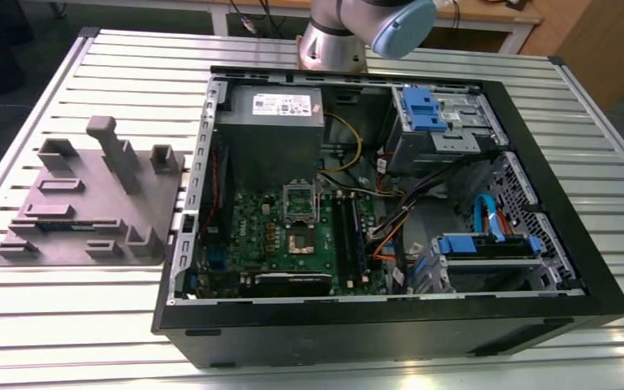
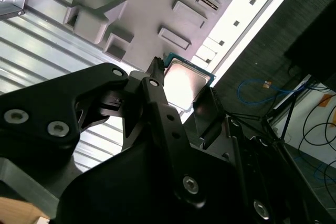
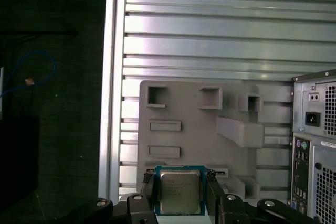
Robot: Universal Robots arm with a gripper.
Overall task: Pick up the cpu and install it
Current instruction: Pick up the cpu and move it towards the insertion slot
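Two black fingers (image 3: 212, 195) of the gripper (image 3: 180, 183) press on opposite edges of the cpu (image 3: 180, 192), clamping it, as seen in both wrist views. The chip's shiny metal top faces the cameras. It hangs over one edge of the grey moulded tray (image 3: 199, 129); whether it touches the tray I cannot tell. In the exterior view the tray lies on the slatted metal table (image 1: 95, 325), at the exterior view's left, just beside the open computer case (image 1: 572, 268) with its green motherboard (image 1: 257, 236).

The silver-topped, green-edged cpu (image 3: 180, 191) sits gripped in the hand (image 3: 181, 196).
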